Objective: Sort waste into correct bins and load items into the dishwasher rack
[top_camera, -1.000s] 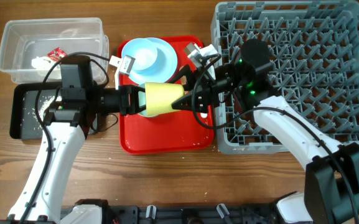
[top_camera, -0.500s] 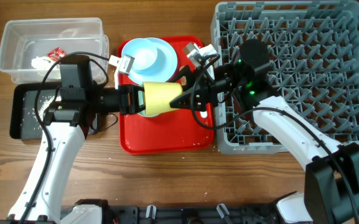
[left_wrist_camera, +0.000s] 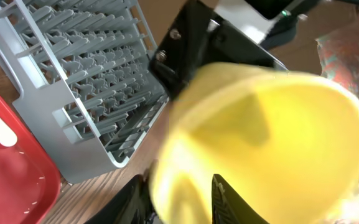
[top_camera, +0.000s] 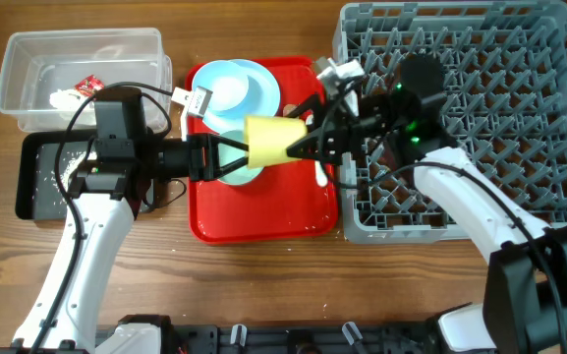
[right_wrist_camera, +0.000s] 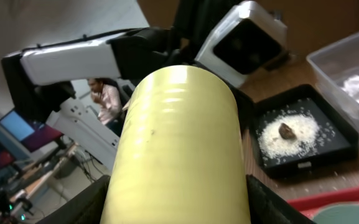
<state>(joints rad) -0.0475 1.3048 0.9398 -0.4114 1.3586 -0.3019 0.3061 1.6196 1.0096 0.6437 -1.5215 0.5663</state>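
Observation:
The small yellow cup (top_camera: 275, 140) hangs on its side above the flat red serving tray (top_camera: 263, 211). My right gripper (top_camera: 308, 140) is shut on its narrow end, and the cup fills the right wrist view (right_wrist_camera: 179, 143) between the two black fingers. My left gripper (top_camera: 236, 157) is open just left of the cup's rim. In the left wrist view the blurred cup (left_wrist_camera: 266, 137) sits just ahead of the spread fingertips. The pale-blue plate (top_camera: 234, 88) and a pale bowl (top_camera: 226, 177) rest on the red tray. A white spoon (top_camera: 320, 173) lies at its right edge.
The grey dishwasher rack (top_camera: 480, 118) stands at the right, also in the left wrist view (left_wrist_camera: 86, 81). The clear tub (top_camera: 77, 59) at back left holds the red-and-white wrapper (top_camera: 89, 85) and tissue (top_camera: 64, 97). The black tray (right_wrist_camera: 303, 130) holds rice (right_wrist_camera: 272, 142) and a brown lump (right_wrist_camera: 285, 129).
The right gripper has drawn the yellow cup to the right, toward the rack and out from between the left gripper's fingers. The left arm has stayed in place.

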